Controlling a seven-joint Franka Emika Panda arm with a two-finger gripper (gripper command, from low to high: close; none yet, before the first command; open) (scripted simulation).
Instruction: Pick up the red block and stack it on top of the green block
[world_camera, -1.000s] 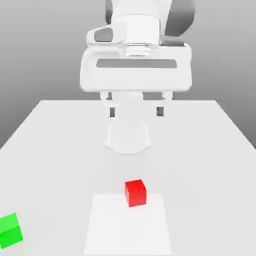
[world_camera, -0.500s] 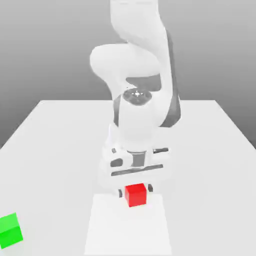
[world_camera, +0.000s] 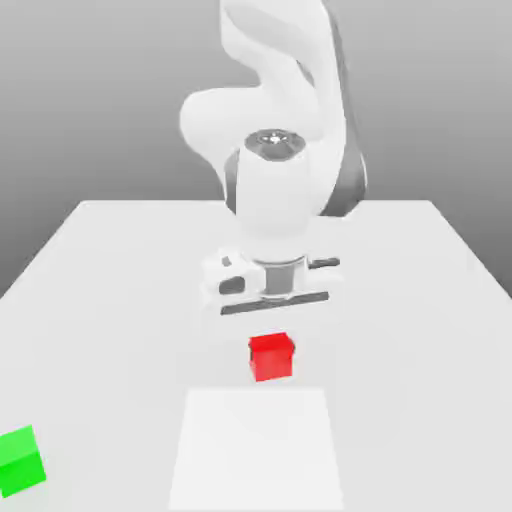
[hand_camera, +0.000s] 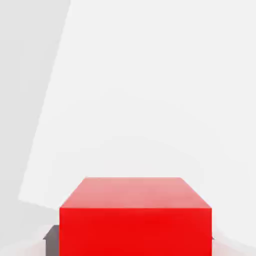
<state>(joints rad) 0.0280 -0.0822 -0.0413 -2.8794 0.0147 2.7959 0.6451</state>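
Exterior view, nearest first: the green block (world_camera: 20, 461) sits on the table (world_camera: 110, 290) at the view's lower left corner, well apart from everything else. A paler square patch (world_camera: 256, 450) lies on the tabletop near the front edge. Just beyond that patch the red block (world_camera: 271, 357) hangs clear of the surface, directly under the gripper (world_camera: 271, 335), whose fingers are closed only to the cube's width and clamped on the cube's two opposite side faces. Behind it the white arm (world_camera: 275, 120) rises from the back of the table.

The hand view shows the red block (hand_camera: 135, 217) close up, square to the camera, with the bare table (hand_camera: 150, 75) below it and a dark finger pad (hand_camera: 51, 233) just showing at one lower corner.

The cube looks rigid and probably light, with flat smooth faces; it should not deform, but a smooth face could slip or pivot if pinched off-centre. Holding it across the middle of two parallel sides, as here, seems the right place, leaving the flat underside free to land on the green block. That carry runs toward the view's lower left.
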